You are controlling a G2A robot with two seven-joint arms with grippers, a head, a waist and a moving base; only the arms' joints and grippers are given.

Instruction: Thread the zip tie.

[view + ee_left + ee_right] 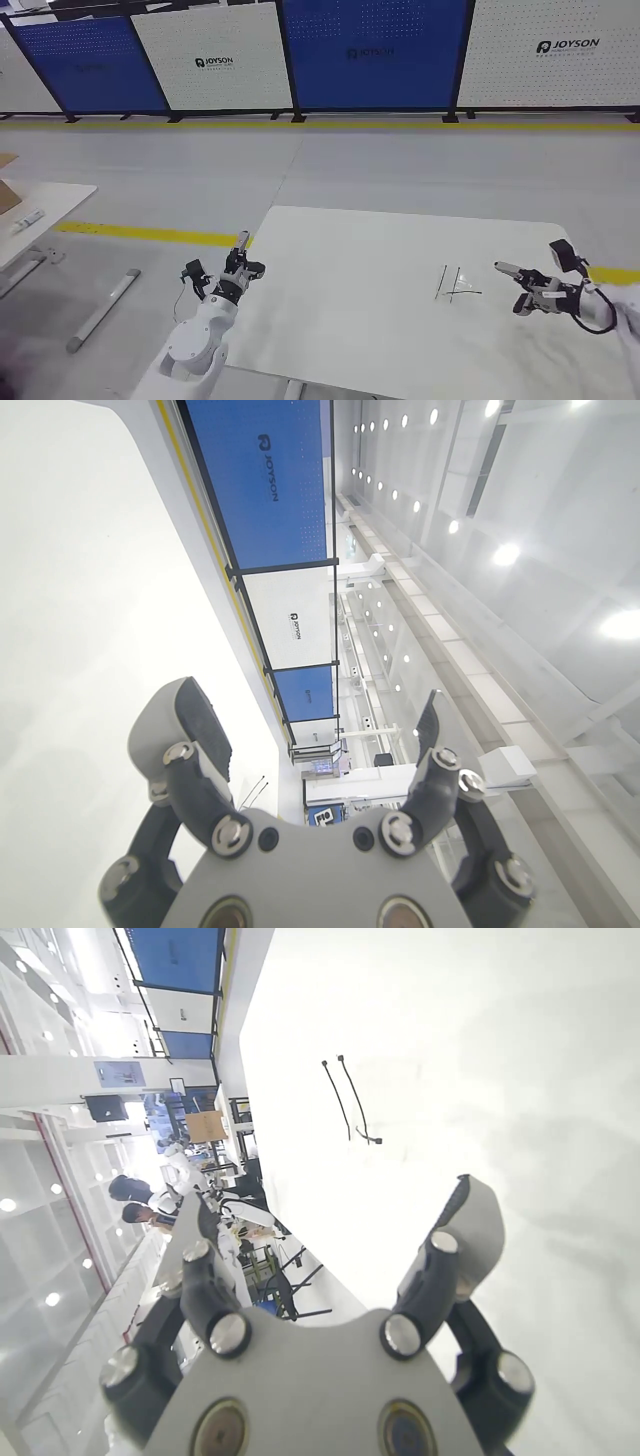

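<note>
My left gripper (pixel 315 710) sits at the left edge of the white table (pixel 350 320), its fingers spread wide apart with nothing between them. Further right, on the right part of the tabletop, lie the black zip ties (pixel 355 1098): two long ones side by side and nearly parallel, and a third lying crosswise at one end of the pair. My right gripper (pixel 325 1198) hovers just to the right of them, near the table's right edge, pointing toward them, its fingers likewise spread apart and empty, touching no tie.
</note>
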